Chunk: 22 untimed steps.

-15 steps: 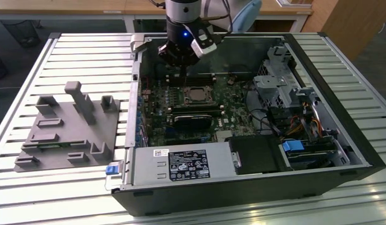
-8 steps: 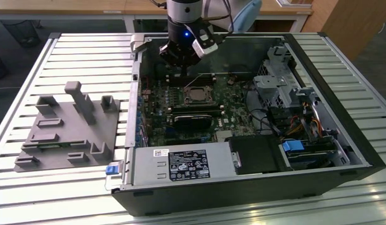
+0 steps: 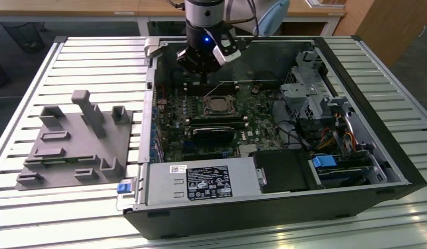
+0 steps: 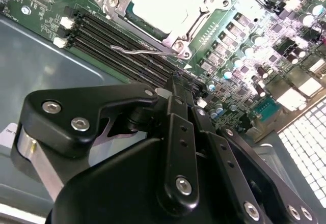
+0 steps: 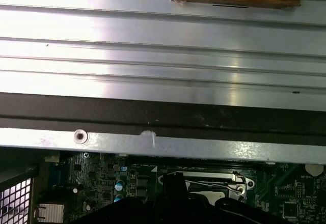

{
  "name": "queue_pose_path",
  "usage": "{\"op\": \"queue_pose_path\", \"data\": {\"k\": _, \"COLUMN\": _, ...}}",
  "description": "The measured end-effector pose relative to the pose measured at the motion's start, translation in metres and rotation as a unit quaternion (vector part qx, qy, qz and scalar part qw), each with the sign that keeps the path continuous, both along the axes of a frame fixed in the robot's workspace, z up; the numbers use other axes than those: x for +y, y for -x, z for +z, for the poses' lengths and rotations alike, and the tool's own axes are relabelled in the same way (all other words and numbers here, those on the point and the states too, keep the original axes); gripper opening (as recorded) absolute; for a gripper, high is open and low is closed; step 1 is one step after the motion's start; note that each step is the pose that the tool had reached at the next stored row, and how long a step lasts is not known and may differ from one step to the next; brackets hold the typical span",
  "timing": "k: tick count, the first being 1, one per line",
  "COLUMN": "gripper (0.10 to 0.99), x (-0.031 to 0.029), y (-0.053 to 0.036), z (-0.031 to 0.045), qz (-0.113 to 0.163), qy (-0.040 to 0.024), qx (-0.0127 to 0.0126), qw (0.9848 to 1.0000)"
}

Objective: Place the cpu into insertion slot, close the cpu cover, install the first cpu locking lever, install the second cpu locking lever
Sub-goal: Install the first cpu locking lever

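Open computer case [image 3: 379, 155], cpu [image 3: 215, 104] inside

Shiny metal cpu [image 4: 165, 2], matt black plastic fingers [image 4: 175, 132]

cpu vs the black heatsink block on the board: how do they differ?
The cpu is a small square with a pale silver-grey metal top; the heatsink block is larger, rectangular and black. The cpu sits in its socket framed by the grey metal cpu cover; the heatsink block has no such frame. The end effector hangs closer to the cpu. Both sit on the green motherboard.
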<state>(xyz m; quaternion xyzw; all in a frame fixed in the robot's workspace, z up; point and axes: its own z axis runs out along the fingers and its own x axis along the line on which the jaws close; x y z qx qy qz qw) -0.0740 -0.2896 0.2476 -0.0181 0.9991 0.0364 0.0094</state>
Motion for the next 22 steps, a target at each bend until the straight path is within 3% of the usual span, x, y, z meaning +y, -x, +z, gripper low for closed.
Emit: {"op": "queue_pose_path", "data": {"k": 22, "gripper": 0.106, "x": -0.0008, "y": -0.0067, "z": -0.0056, "qz": 0.000, "qy": 0.0001, "qx": -0.0001, "qw": 1.0000}}
